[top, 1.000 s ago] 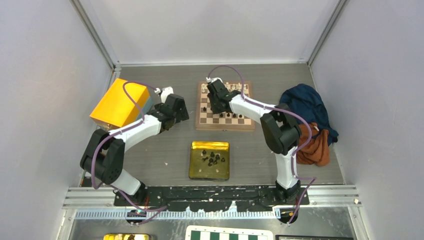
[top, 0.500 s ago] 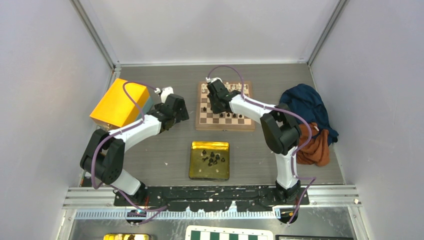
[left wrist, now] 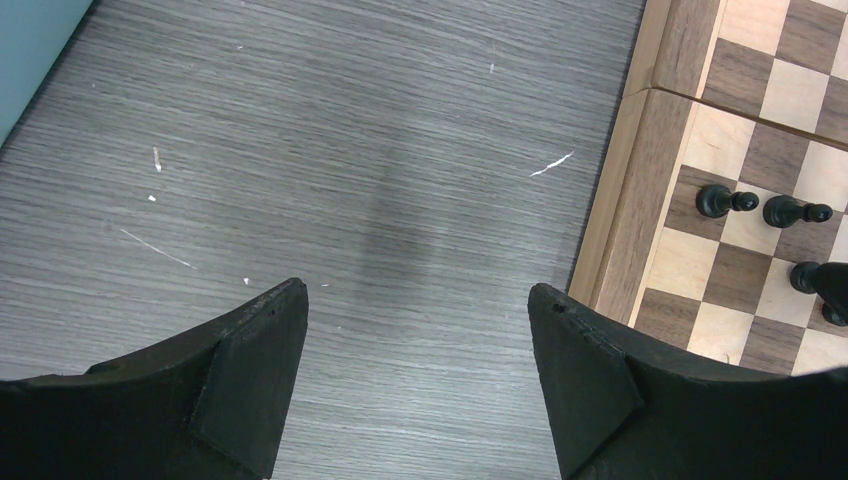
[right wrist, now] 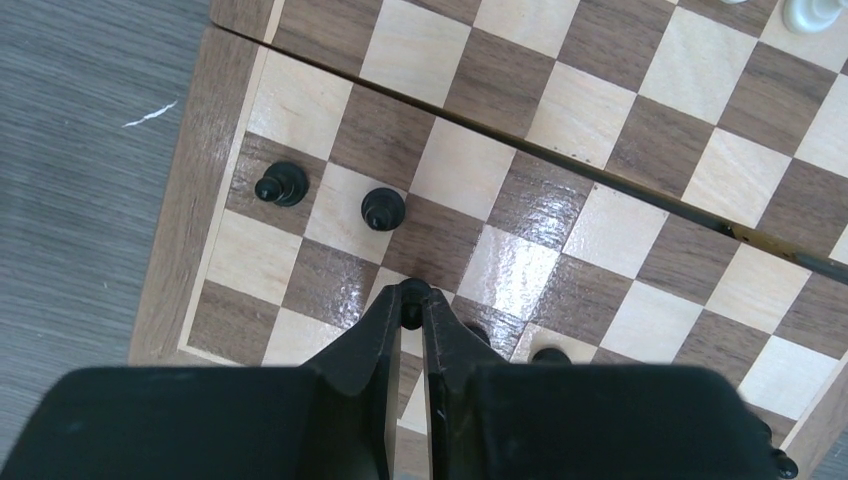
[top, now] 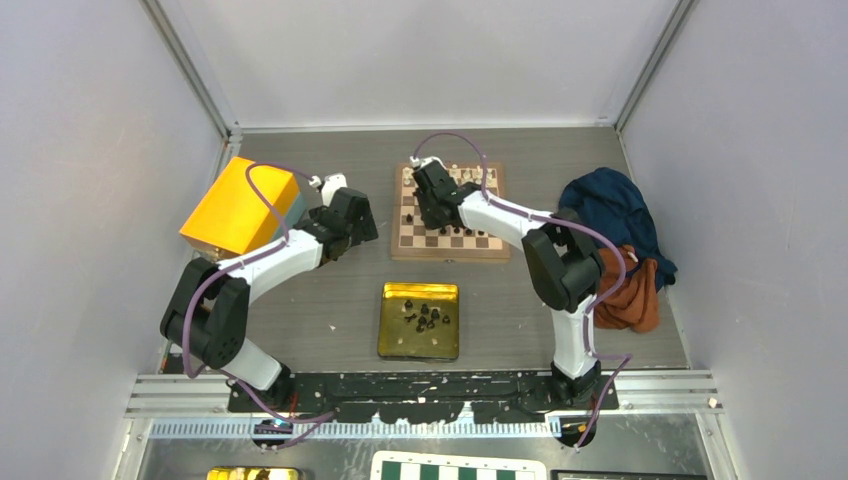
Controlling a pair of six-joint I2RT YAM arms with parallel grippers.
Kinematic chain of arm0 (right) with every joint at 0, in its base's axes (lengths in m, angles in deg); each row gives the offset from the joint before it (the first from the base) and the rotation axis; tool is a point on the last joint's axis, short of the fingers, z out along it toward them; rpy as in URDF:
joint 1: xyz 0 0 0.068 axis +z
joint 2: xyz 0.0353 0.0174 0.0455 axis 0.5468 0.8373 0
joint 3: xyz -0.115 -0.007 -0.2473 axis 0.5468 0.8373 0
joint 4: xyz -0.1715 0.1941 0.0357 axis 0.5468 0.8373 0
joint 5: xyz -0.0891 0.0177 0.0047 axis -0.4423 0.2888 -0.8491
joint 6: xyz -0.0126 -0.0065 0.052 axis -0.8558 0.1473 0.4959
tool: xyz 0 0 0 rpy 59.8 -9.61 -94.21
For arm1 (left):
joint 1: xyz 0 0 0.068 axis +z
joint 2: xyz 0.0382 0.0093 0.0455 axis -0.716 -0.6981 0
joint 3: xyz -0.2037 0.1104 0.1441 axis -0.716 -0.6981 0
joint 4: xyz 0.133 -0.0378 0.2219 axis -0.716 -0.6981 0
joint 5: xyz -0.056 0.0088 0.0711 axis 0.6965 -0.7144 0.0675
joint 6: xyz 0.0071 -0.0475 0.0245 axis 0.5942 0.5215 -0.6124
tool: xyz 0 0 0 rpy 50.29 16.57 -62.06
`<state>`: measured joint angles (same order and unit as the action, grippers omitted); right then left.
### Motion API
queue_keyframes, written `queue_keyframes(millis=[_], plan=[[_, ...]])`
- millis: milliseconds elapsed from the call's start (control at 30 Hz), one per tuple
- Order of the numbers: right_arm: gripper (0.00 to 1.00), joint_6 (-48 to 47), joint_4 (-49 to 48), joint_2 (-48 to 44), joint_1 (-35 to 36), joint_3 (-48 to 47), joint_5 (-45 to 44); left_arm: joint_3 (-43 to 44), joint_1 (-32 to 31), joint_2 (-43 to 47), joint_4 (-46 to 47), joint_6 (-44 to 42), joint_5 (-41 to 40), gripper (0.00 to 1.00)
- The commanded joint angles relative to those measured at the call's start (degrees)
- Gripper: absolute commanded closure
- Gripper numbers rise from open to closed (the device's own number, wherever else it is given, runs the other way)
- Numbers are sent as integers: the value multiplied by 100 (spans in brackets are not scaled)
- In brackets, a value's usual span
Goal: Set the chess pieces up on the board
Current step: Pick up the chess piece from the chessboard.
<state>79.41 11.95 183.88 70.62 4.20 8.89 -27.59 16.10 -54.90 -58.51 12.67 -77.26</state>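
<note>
The wooden board (top: pixel 448 253) lies at the back centre of the table, with white pieces along its far rows and black pawns near its front. My right gripper (right wrist: pixel 411 305) hangs over the board's front left part (right wrist: pixel 190 200), shut on a small black pawn (right wrist: pixel 411 292) pinched at its fingertips. Two more black pawns (right wrist: pixel 281 186) (right wrist: pixel 383 209) stand on squares just beyond it. My left gripper (left wrist: pixel 418 295) is open over bare table just left of the board's rim (left wrist: pixel 620 220), with nothing between its fingers.
A gold tray (top: pixel 395 340) holding several black pieces (top: pixel 425 316) sits in front of the board. A yellow box (top: pixel 238 205) stands at the left, behind the left arm. Blue cloth (top: pixel 610 215) and orange cloth (top: pixel 630 300) are heaped at the right.
The right gripper's jaws have narrowed onto the black pawn. Neither arm has visibly shifted in the top view.
</note>
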Motion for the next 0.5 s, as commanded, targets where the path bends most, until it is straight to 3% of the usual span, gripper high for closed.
queue_keyframes(millis=[0,467], plan=[[98,91,-154,-493,64,106,-29,108,-26,226,177,4,-185,18],[98,184,-248,-527,103,299,19,80,-26,245,177,13,-166,18]])
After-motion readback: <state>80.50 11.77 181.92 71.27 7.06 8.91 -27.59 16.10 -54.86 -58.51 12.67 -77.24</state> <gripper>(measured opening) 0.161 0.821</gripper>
